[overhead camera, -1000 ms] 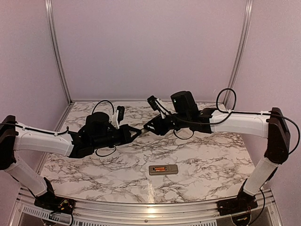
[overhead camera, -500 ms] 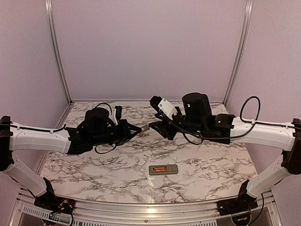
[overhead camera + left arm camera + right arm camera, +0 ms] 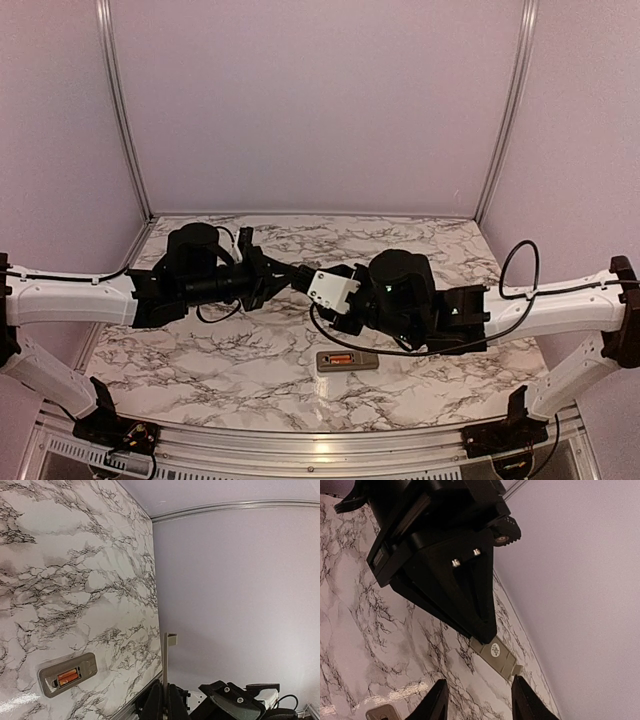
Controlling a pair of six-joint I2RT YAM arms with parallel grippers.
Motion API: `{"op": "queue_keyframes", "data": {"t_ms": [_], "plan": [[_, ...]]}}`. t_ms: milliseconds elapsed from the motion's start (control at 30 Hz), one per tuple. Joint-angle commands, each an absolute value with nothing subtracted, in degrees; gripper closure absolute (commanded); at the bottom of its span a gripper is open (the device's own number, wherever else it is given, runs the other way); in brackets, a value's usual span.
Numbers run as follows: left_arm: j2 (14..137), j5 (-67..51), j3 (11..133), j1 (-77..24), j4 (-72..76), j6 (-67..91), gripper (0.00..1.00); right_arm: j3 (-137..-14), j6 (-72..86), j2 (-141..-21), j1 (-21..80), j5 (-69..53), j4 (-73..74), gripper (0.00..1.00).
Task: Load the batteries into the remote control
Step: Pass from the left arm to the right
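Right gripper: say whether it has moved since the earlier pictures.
Yes. The right gripper has swung forward, closer to the remote control, which has stayed put in the top view.

Only a corner of the remote control (image 3: 382,713) gets shown in the right wrist view, the rest being chopped off by the bottom edge. The orange batteries (image 3: 67,676) in its recess can't be counted, too small tbh. The mark printed on the grey plate (image 3: 495,650) can't be read either. The right hand (image 3: 479,680) is cut off low down in its own view, and from above its tips are hidden by the white wrist camera (image 3: 332,288). The left hand (image 3: 165,690) is mostly cropped too.
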State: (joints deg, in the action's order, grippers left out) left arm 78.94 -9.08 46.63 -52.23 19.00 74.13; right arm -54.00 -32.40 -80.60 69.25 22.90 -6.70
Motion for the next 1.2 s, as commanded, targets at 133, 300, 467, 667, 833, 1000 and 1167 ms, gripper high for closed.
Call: {"op": "queue_keyframes", "data": {"t_ms": [133,300,467,667,833,1000,1167], "plan": [[78.2,-10.9,44.5,-52.3,20.4,79.2,0.98,-55.6,-41.0,-84.9,72.5,33.1,-12.6,0.62],[77.2,-11.0,44.1,-52.3,19.9,80.3,0.96,-56.2,-43.5,-86.8,72.6,35.8,-13.3,0.64],[77.1,-12.2,43.7,-52.3,20.5,81.4,0.94,-56.1,-45.7,-87.9,72.7,37.1,-15.5,0.66],[77.6,-13.6,43.1,-52.3,21.8,83.1,0.93,-56.4,-48.9,-90.0,73.3,38.5,-17.9,0.69],[77.9,-14.3,42.3,-52.4,24.1,84.7,0.92,-56.6,-50.9,-91.8,73.5,40.0,-19.2,0.77],[78.4,-14.8,42.4,-52.3,24.4,85.0,0.92,-56.4,-52.6,-92.6,73.9,41.0,-20.9,0.89],[78.8,-15.2,42.4,-52.3,24.8,84.9,0.88,-56.2,-54.1,-93.7,74.1,42.2,-22.4,1.00]]}}
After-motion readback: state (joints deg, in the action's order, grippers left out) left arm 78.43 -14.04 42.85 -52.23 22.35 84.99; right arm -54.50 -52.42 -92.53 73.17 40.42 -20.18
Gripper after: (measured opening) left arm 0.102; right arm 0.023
